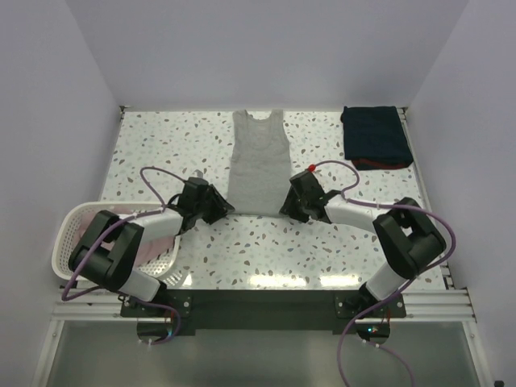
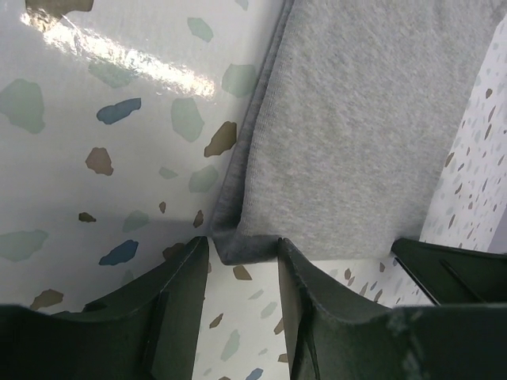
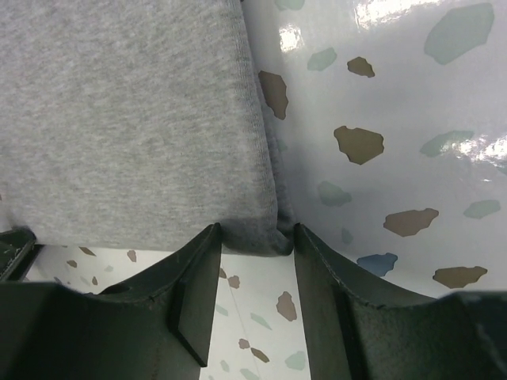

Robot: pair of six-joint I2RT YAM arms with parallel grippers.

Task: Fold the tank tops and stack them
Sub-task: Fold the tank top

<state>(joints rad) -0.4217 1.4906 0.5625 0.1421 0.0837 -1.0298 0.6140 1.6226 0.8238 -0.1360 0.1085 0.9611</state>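
A plain grey tank top (image 1: 259, 161) lies flat on the speckled table, neck at the far side, hem toward me. My left gripper (image 1: 223, 207) is open at its near left hem corner (image 2: 238, 241), which sits between the fingertips. My right gripper (image 1: 288, 205) is open at the near right hem corner (image 3: 257, 233), the cloth between its fingertips. A folded navy tank top with dark red trim (image 1: 375, 138) lies at the far right. A pale pinkish top (image 1: 153, 242) lies in the basket, mostly hidden by the left arm.
A white slotted plastic basket (image 1: 68, 238) stands at the near left edge under my left arm. White walls close the table on the left, right and far sides.
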